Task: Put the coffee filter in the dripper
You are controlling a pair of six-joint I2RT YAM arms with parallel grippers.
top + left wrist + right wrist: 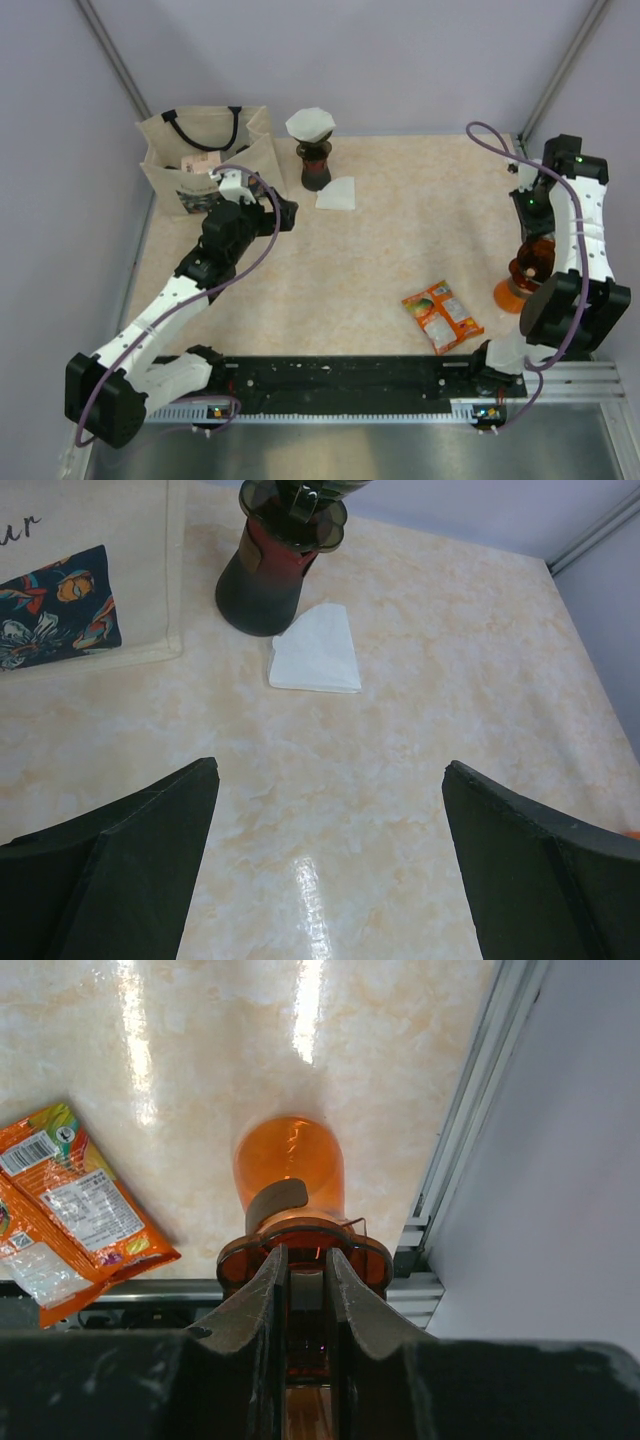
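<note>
The dark olive-green dripper (314,150) stands at the back middle on a dark red-black carafe (262,585). A white paper cone (310,123) sits in its top. Only the dripper's round base (295,502) shows in the left wrist view. A folded white coffee filter (337,193) lies flat on the table just right of the carafe, and it also shows in the left wrist view (318,652). My left gripper (330,770) is open and empty, short of the filter and above bare table; it also shows in the top view (285,213). My right gripper (308,1252) is shut on an orange translucent vessel (290,1170) at the right edge.
A beige tote bag (205,160) with black handles stands at the back left, close to the left arm. An orange snack packet (442,315) lies at the front right. A metal rail (460,1140) and the wall bound the table on the right.
</note>
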